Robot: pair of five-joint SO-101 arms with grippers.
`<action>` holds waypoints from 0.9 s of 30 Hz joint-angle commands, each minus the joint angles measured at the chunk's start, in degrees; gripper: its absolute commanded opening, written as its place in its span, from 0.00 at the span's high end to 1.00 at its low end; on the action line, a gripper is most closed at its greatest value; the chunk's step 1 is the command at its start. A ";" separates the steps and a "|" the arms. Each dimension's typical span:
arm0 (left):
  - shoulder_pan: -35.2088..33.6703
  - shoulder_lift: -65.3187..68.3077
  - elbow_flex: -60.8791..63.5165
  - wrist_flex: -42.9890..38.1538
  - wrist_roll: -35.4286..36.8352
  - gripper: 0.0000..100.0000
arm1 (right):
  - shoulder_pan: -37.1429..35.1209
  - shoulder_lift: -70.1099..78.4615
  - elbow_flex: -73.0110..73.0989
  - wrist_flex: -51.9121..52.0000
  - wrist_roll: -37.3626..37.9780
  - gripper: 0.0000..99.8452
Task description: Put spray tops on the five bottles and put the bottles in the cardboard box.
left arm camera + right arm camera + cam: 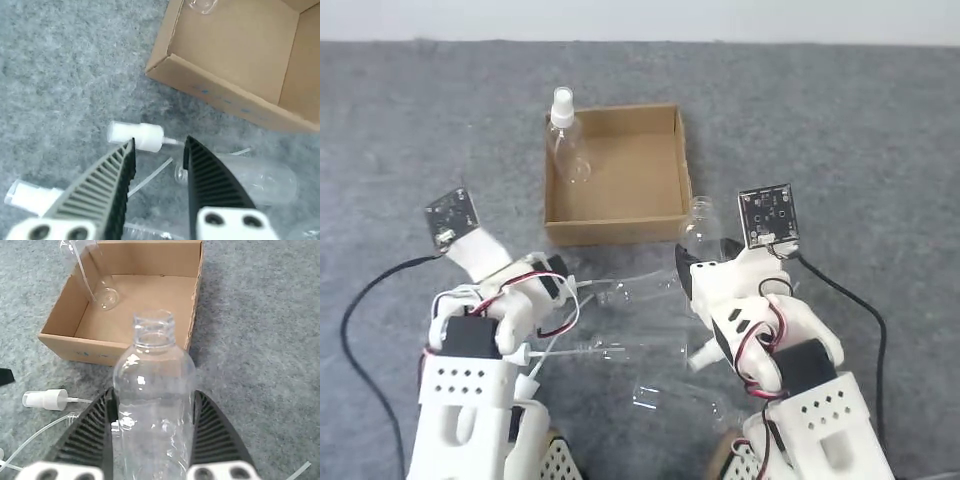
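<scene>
My right gripper (pixel 154 402) is shut on a clear uncapped bottle (pixel 152 355), held upright just in front of the cardboard box (pixel 80 352), near its front right corner (pixel 615 232). In the high view that bottle (pixel 700 228) sticks out past the right gripper (pixel 705 262). A capped bottle (pixel 565 135) leans in the box's back left corner. My left gripper (pixel 157 147) is open, its tips just short of a white spray top (pixel 137 136) lying on the mat; from above the left gripper (pixel 570 285) sits in front of the box.
Three uncapped bottles lie on the grey mat between the arms (pixel 640 290), (pixel 630 350), (pixel 675 400). A second spray top (pixel 25 195) rests beside my left gripper, its thin tube trailing. The box wall (pixel 225 95) stands close beyond.
</scene>
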 commanded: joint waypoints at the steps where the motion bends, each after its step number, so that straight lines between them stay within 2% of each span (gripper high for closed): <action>1: 2.55 9.58 -2.15 -1.41 0.70 0.85 | 0.92 -1.27 -0.44 -1.54 -0.44 0.99; 8: 5.27 29.98 -8.66 -7.74 10.64 0.85 | 0.92 -1.19 -0.44 -1.45 -0.44 0.99; 12: 5.54 36.75 -10.59 -9.85 13.01 0.85 | 0.92 -1.19 -0.44 -1.45 -0.44 0.99; 17: 5.36 41.05 -11.21 -12.31 15.30 0.85 | 0.92 -1.27 -0.44 -1.45 -0.44 0.99; 24: -1.58 41.49 -11.21 -15.56 15.47 0.85 | 0.92 -1.27 -0.44 -1.45 -0.35 0.99; 27: -2.37 41.49 -11.21 -15.47 15.38 0.84 | 0.92 -1.27 -0.44 -1.45 -0.35 0.99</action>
